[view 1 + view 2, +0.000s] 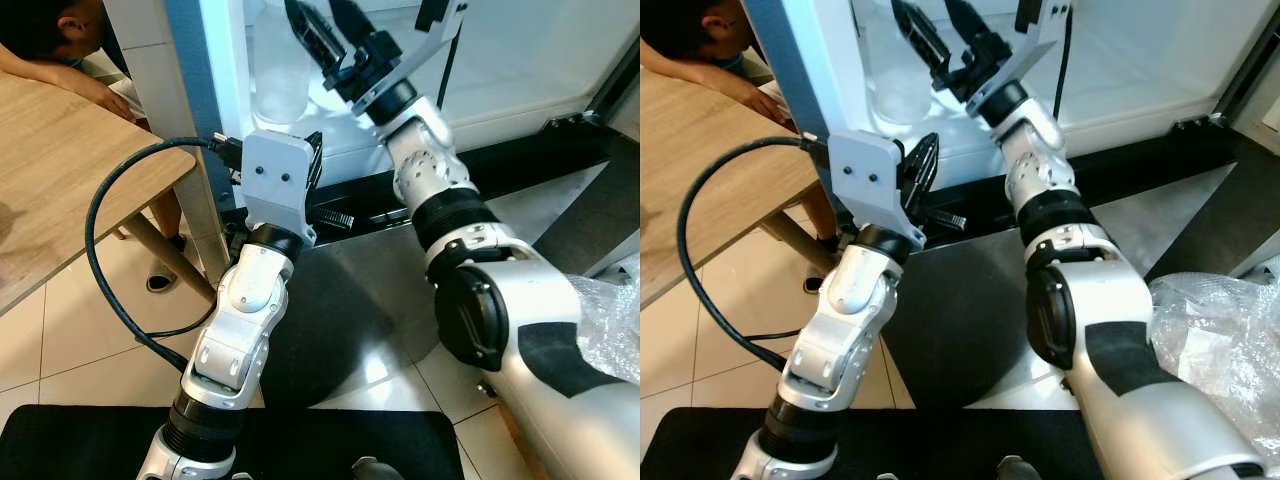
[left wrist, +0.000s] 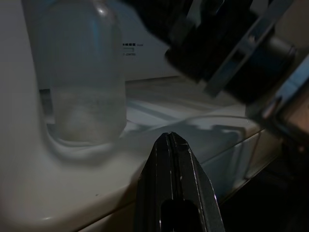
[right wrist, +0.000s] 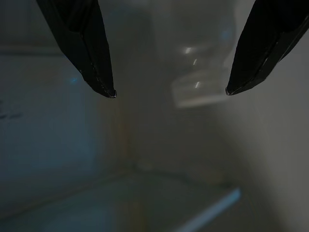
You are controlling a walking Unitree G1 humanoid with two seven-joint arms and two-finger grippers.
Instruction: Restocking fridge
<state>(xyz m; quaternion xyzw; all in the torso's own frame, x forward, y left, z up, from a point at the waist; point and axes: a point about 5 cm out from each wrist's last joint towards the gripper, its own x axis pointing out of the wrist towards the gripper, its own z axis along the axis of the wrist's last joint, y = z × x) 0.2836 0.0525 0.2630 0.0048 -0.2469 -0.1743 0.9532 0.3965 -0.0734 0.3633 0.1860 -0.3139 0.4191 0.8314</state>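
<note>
A: Two tools are seen before the open fridge (image 1: 520, 70). How are they set?

B: The right tool (image 1: 325, 25), at the top centre of the left eye view, is spread wide and empty, just beside a clear bottle (image 1: 280, 75) standing on the white fridge shelf (image 2: 159, 125). The left tool (image 2: 175, 164) is pressed closed below that shelf, holding nothing.

A: Anything else?

B: A wooden table (image 1: 50, 170) is seen at the left edge, a person (image 1: 45, 35) leaning over it.

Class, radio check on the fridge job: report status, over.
Right pincer open, raised inside the fridge, empty. Left pincer shut, near the clear bottle on the fridge shelf. Nothing blocking.
</note>
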